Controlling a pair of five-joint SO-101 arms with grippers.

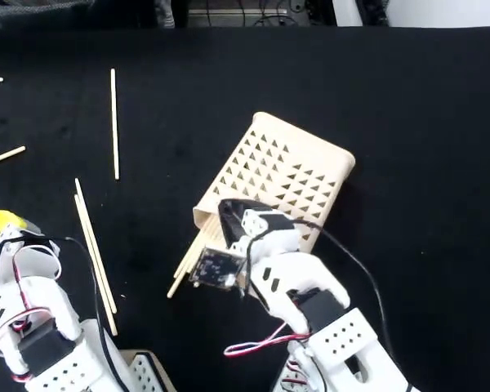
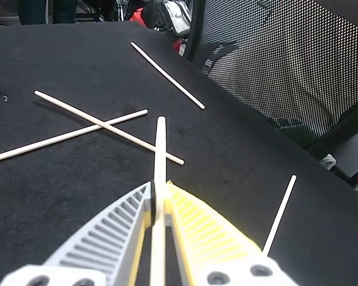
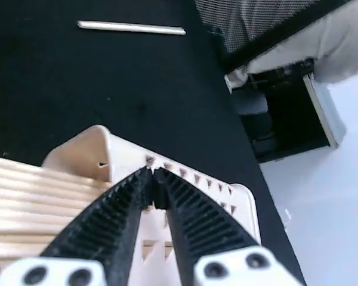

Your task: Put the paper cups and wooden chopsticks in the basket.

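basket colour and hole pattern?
Cream basket, with rows of small triangular cut-outs. It shows best in the high view.

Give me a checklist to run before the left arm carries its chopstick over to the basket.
1. Grip secure: ok. The left gripper is shut on the held chopstick.
2. Basket mouth free: not ok. The right gripper sits shut at the opening.
3. Basket upright: not ok. It lies on its side.
4. Contents settled: not ok. The stored chopsticks poke out of the mouth.
5. Table cleared of sticks: not ok. Several loose chopsticks lie on it.
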